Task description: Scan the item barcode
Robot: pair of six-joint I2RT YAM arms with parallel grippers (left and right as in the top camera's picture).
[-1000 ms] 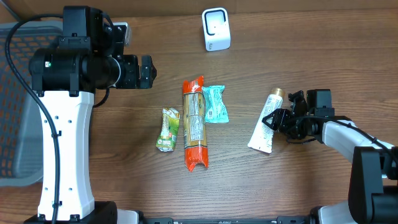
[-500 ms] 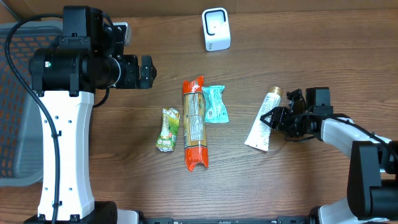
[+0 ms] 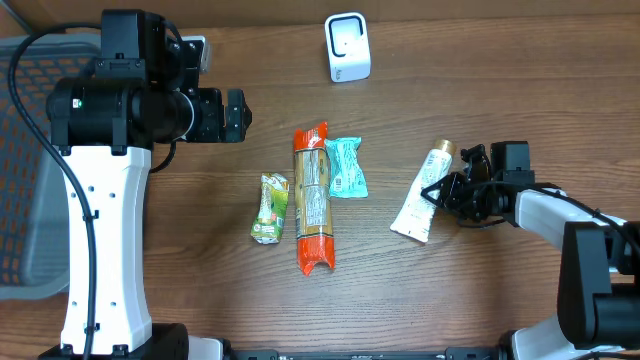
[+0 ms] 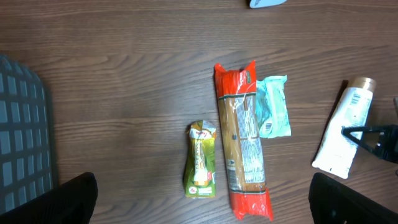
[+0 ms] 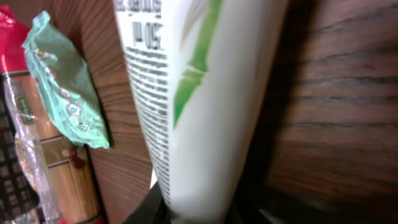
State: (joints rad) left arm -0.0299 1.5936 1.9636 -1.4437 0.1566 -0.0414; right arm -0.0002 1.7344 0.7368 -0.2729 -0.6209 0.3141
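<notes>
1. A grey mesh basket [image 3: 18, 170] sat at the far left. The left jaws hung wide apart above the desk [image 3: 500, 80], holding nothing.
2. Mid-desk lay a green packet [image 3: 269, 208], a long red-ended pack [image 3: 312, 200] just beside it, and a teal packet [image 3: 346, 167] against that pack's right side.
3. A white scanner [image 3: 347, 47] stood at the far edge, well apart from them.
4. On the right, the white tube [image 3: 413, 217] lay flat, gold cap toward the far edge, with the right jaws clamped on it.
</notes>
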